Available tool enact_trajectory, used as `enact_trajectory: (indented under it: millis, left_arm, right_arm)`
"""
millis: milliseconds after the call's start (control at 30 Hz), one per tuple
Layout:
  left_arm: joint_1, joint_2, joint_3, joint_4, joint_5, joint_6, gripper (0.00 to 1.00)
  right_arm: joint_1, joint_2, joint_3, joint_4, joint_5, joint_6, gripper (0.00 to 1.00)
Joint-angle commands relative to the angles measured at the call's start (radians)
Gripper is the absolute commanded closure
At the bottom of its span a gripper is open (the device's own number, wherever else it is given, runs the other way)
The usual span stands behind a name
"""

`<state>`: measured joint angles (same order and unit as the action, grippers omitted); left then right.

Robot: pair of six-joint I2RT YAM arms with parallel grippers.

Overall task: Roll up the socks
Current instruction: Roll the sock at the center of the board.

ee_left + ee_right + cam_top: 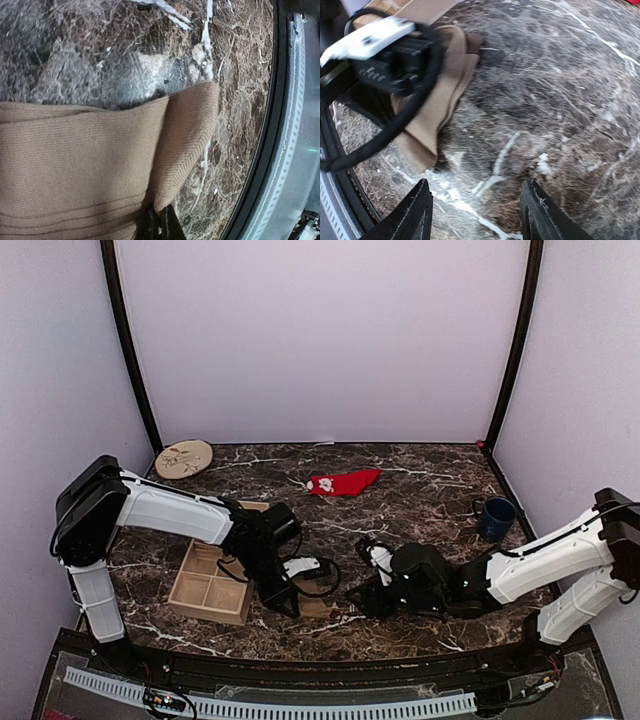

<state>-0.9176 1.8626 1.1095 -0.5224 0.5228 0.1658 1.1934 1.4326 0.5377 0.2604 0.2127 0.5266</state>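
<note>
Under left hand (161, 226), tan sock (75, 165) half-hidden, perhaps pinched.

Centre and right of dark marble table (430, 480): open lane between bright red sock (345, 482) and blue mug (497, 517). Near edge crowded: left gripper (286, 603) and its black cable (415, 110) sit over tan-brown sock (440, 95), beside wooden compartment tray (210, 588). Bare marble between spread fingers of right gripper (476, 189). Round wooden disc (184, 458) occupies far-left corner.

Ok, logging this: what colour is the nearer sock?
The sock is plain tan-brown; left wrist view is clearest.
</note>
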Motion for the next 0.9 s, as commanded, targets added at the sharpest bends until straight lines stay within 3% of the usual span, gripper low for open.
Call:
enact_trajectory:
  millis: [0,867]
  left_arm:
    - [0.026,-0.005,0.004,-0.056,0.090,-0.022,1.00]
    - [0.090,0.026,-0.044,-0.092,0.201,-0.061,1.00]
  right_arm:
    - [0.037,0.026,0.043,0.073,-0.033,-0.072,0.43]
    - [0.054,0.292,0.137,0.299,-0.242,-0.180,0.38]
